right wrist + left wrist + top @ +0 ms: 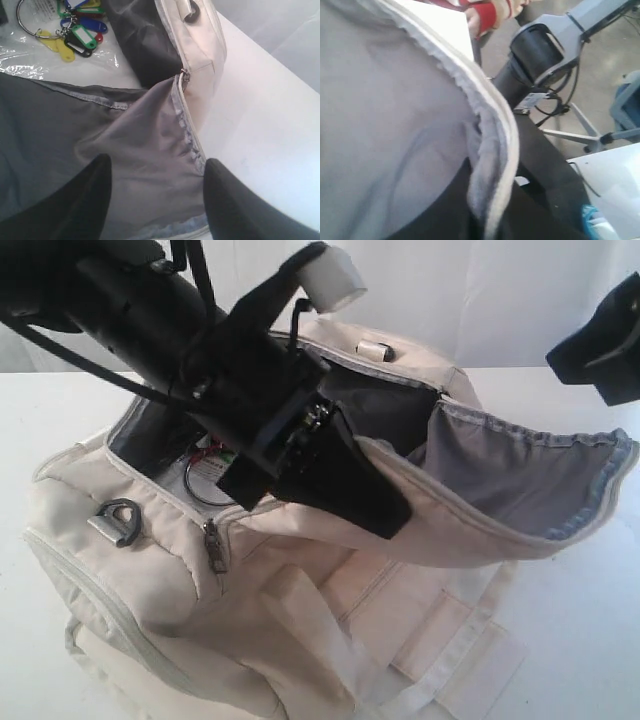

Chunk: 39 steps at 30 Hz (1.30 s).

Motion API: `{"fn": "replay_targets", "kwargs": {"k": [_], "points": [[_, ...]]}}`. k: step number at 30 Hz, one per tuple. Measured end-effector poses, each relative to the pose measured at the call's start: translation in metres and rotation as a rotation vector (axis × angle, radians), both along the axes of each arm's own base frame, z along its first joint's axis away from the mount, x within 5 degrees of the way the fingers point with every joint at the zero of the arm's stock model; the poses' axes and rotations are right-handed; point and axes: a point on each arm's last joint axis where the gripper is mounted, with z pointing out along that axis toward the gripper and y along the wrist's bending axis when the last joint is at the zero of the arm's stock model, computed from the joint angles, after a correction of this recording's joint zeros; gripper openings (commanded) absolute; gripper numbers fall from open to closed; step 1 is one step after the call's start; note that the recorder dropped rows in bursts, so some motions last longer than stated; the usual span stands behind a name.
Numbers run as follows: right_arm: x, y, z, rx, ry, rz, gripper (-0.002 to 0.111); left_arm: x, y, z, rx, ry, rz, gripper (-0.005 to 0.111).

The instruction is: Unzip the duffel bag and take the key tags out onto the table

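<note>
Tags (75,35) lie inside open bag (150,570), on floor, in slippery wrap (60,65). Light, hard, loose on ring (18,20): grab bunch. Left pincer (372,498) seems clamped on flap (520,480); right pincer (155,172) spread, empty, above flap.

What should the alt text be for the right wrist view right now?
The open right gripper hangs above the grey-lined flap of the unzipped duffel bag. Beyond it, the key tags lie inside the bag on clear plastic; the white table shows alongside.

cream bag (160,570), grey-lined — key tags (77,37) seemingly multicoloured
</note>
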Motion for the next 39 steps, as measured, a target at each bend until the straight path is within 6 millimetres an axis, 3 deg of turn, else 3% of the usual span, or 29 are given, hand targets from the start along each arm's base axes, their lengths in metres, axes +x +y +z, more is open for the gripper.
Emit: {"fn": "replay_targets", "kwargs": {"k": [4, 6, 8, 14, 21, 28, 33, 39], "points": [[-0.001, 0.002, 0.0, 0.028, 0.016, -0.001, 0.052, -0.012, -0.009, -0.002, 0.041, 0.051, -0.011, 0.073], [-0.002, 0.003, 0.0, 0.047, 0.028, 0.006, 0.052, -0.015, -0.011, -0.003, 0.066, 0.067, -0.009, 0.089], [-0.003, 0.005, 0.0, 0.064, 0.038, 0.012, 0.052, -0.016, -0.011, -0.004, 0.092, 0.087, 0.007, 0.096], [-0.005, 0.01, 0.0, 0.125, 0.076, 0.031, 0.052, -0.019, -0.008, 0.002, 0.104, 0.083, 0.019, 0.097], [-0.006, 0.022, -0.008, 0.233, 0.167, 0.061, 0.052, -0.035, 0.006, 0.041, 0.028, 0.007, 0.035, 0.097], [0.012, 0.049, -0.049, 0.314, 0.367, 0.116, 0.052, -0.045, 0.032, 0.052, 0.166, -0.177, 0.083, 0.097], [0.021, 0.072, -0.085, 0.379, 0.556, 0.206, 0.05, -0.038, 0.053, 0.048, 0.383, -0.276, 0.228, 0.097], [0.02, 0.096, -0.137, 0.312, 0.733, 0.271, 0.047, -0.025, 0.068, 0.041, 0.566, -0.349, 0.38, 0.097]]}}
